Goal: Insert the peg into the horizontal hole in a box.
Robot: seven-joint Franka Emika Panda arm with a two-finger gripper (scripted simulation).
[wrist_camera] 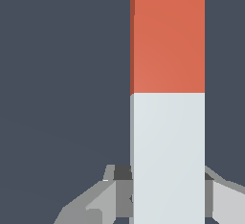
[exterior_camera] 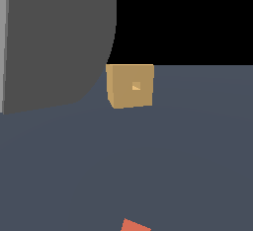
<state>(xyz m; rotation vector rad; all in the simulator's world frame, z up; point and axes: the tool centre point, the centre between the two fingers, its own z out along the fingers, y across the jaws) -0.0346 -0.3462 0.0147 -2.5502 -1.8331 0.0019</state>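
Counter [exterior_camera: 197, 151]: flat slate blue-grey surface, uniform, no markings or texture visible. Fills the lower two-thirds of the exterior view and runs off both side edges and the near edge. Far edge is a straight horizontal line.

Background [exterior_camera: 183, 18] beyond that far edge: solid black, featureless.

In the wrist view the same slate surface [wrist_camera: 62, 74] forms the whole backdrop, evenly lit, with only a very faint tonal gradient across it.

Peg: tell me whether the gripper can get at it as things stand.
Probably yes. In the wrist view the gripper sits at the peg's white end, a finger at each side, nothing between.
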